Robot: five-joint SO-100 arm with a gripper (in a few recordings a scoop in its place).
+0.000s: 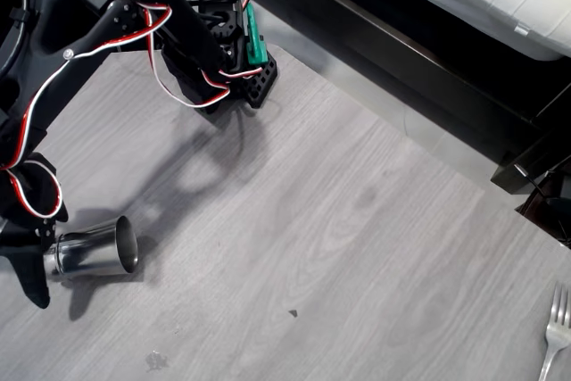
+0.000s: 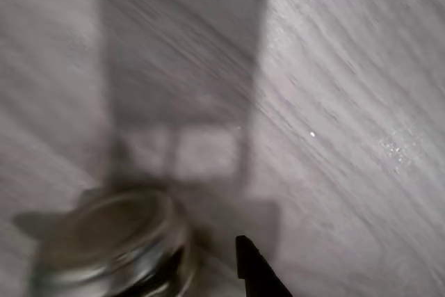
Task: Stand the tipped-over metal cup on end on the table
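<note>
cup: small shiny steel tumbler (image 1: pixel 92 253) is lying sideways on the grey wood-grain table (image 1: pixel 339 247), rim pointing right overhead.
gripper: black pincer (image 1: pixel 36 256) is straddling its base end; grip unclear.

No lettering, label, brand, number or sign can be read in either view.
</note>
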